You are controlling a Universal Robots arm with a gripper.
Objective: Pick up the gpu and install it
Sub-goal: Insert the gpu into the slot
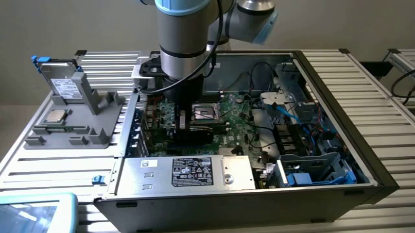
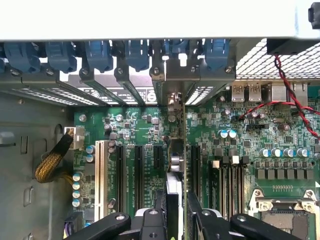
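The gpu (image 1: 186, 122) hangs edge-on between the jaws of the gripper (image 1: 188, 127), low inside the open computer case (image 1: 337, 87), just above the green main board (image 1: 240, 121). So the pick-up looks done; what remains, by my judgement, is seating the card fully in its slot, and I cannot tell from here whether its lower edge already touches. Well off to the side of the jaws, outside the case, a grey holder (image 1: 77, 121) carries a silver hard drive (image 1: 61, 82) standing upright and a small square chip (image 1: 55, 115) lying flat.

In the wrist view the gpu (image 2: 176, 200) runs straight out from between the black fingers (image 2: 150, 220), which are closed on its two faces. Its far end reaches the row of bracket openings with blue clips (image 2: 100, 55) at the case wall. Black card slots (image 2: 140, 170) lie beside the card on both flanks, empty. A yellow-sleeved cable (image 2: 50, 162) sits well apart from the jaws.
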